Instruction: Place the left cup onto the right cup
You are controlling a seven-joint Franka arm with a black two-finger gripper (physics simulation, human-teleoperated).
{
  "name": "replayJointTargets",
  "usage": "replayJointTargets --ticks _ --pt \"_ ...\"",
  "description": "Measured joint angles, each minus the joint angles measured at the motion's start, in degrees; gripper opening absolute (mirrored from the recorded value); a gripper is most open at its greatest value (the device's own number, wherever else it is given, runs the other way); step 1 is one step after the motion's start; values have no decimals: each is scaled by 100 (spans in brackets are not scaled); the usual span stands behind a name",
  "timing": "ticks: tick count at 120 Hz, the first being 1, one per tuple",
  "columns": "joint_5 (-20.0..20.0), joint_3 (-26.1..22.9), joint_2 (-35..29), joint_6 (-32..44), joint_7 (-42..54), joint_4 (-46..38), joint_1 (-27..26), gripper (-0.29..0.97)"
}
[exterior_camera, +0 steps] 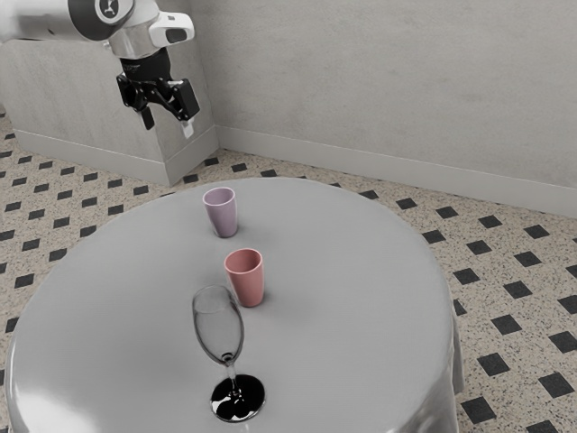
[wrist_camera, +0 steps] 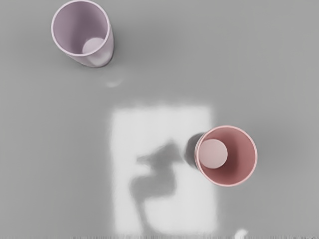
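Now, hand: black two-finger gripper (exterior_camera: 168,124) hangs high, fingers spread wide, pinching nothing. It looks like a survey height ahead of any descent.
Left cup: tapered lilac cup (exterior_camera: 220,212) (wrist_camera: 82,32), well below the hand and off to one side of it, upright, mouth up. By my reading this is the one to lift.
Right cup: tapered salmon-pink cup (exterior_camera: 245,277) (wrist_camera: 227,155), also well below and farther out from the hand than the lilac one. It's upright and open-mouthed, a ready socket for nesting.
Spacing: the two cups stand apart, not touching, so spread fingers should have room to straddle the lilac rim.
Shadow: the hand's dark shadow falls on the round grey table (exterior_camera: 379,298) (wrist_camera: 279,59) between the cups, just beside the pink one.
Bystander: clear stemmed wine glass with a dark foot (exterior_camera: 216,325), beyond the pink cup from the hand, and it's upright. Best to keep the carry away from it.
Writing: none to read; both cups are plain, no brand or label.
Progress: nothing gripped, stacking not yet begun.
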Motion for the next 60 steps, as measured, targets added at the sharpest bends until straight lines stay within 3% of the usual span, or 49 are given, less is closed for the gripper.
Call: replayJointTargets --ticks 48,60 --pt "-11 1 73 -51 87 28 2 68" --pt "9 17 527 -71 104 629 9 68"
